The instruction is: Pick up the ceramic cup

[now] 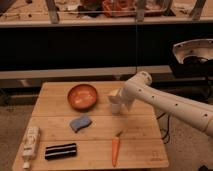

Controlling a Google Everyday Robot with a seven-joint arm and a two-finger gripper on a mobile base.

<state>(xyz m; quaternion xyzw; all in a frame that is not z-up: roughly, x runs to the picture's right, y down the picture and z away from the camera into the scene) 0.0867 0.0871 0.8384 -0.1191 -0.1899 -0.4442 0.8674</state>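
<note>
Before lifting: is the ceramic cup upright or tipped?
Upright: the ceramic cup shows its wider rim on top; the gripper is right against it.

My gripper (116,101) hangs over the wooden table (95,137). Beyond it, a dark panel (75,47) runs under a long cluttered shelf (30,22). Grey floor (10,117) lies left, dimly lit.
</note>
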